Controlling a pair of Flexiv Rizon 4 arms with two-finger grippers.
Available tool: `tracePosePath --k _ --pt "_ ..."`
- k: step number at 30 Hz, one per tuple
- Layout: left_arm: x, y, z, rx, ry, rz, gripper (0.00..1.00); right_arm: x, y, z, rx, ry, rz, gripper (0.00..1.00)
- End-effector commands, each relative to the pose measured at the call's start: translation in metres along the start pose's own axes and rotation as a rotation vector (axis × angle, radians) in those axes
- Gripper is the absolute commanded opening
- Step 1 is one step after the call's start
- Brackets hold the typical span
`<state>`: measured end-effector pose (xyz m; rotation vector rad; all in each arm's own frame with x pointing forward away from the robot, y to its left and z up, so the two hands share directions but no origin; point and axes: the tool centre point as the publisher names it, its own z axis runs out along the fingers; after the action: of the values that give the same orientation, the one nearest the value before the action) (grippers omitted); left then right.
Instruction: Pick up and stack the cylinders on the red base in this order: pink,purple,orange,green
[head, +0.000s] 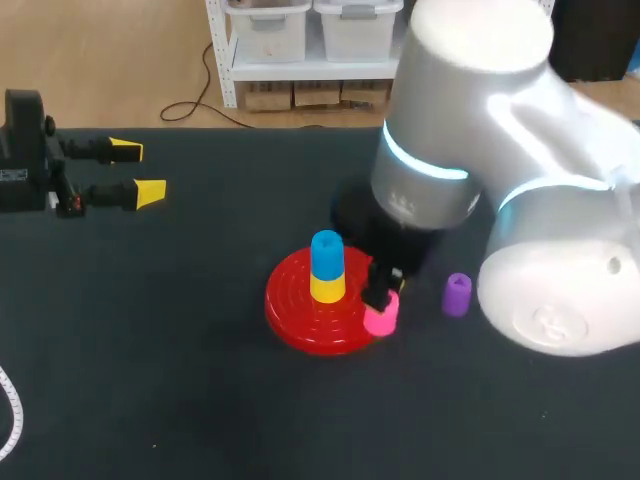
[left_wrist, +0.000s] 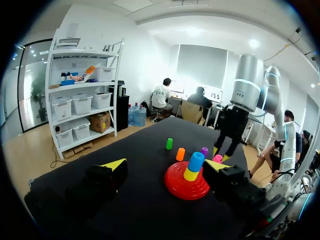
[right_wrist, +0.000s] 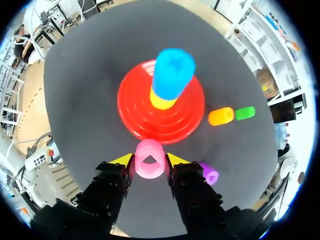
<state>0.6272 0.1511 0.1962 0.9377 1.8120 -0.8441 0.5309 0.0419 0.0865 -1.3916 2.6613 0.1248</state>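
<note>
The red base (head: 290, 318) lies mid-table with a yellow-and-blue peg (head: 327, 266) standing at its centre. My right gripper (right_wrist: 150, 161) is raised above the base's right edge and shut on the pink cylinder (right_wrist: 149, 158), which is clear of the rim. The purple cylinder (head: 457, 294) stands on the table just right of it. The orange cylinder (right_wrist: 221, 116) and the green cylinder (right_wrist: 245, 113) lie side by side beyond the base; the right arm hides them in the head view. My left gripper (head: 138, 170) is open and empty at the far left.
The bulky right arm (head: 500, 150) covers the table's back right. A white cable (head: 10, 410) curves at the left front edge. Black tabletop (head: 150, 350) stretches between the left gripper and the base.
</note>
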Motion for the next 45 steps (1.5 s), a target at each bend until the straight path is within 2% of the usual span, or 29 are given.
tracePosePath --k 1,6,12,20,38,45 --pt "0.002 0.0 0.001 -0.003 -0.008 0.003 1.0 -0.007 -0.006 -0.044 0.002 -0.014 0.002 0.0" --pt "0.002 0.0 0.001 -0.003 -0.008 0.003 1.0 -0.03 -0.013 -0.081 0.025 -0.056 -0.013 0.0" --pt "0.002 0.0 0.001 -0.003 -0.008 0.003 1.0 -0.059 -0.021 -0.098 0.043 -0.07 -0.02 0.0" --pt "0.002 0.0 0.001 -0.003 -0.008 0.003 1.0 -0.085 -0.022 -0.084 0.02 -0.034 -0.035 0.0" --pt "0.002 0.0 0.001 -0.003 -0.008 0.003 1.0 -0.106 -0.02 -0.051 0.004 0.034 -0.043 0.0" --pt "0.002 0.0 0.001 -0.003 -0.008 0.003 1.0 -0.108 -0.02 -0.047 0.005 0.041 -0.047 0.0"
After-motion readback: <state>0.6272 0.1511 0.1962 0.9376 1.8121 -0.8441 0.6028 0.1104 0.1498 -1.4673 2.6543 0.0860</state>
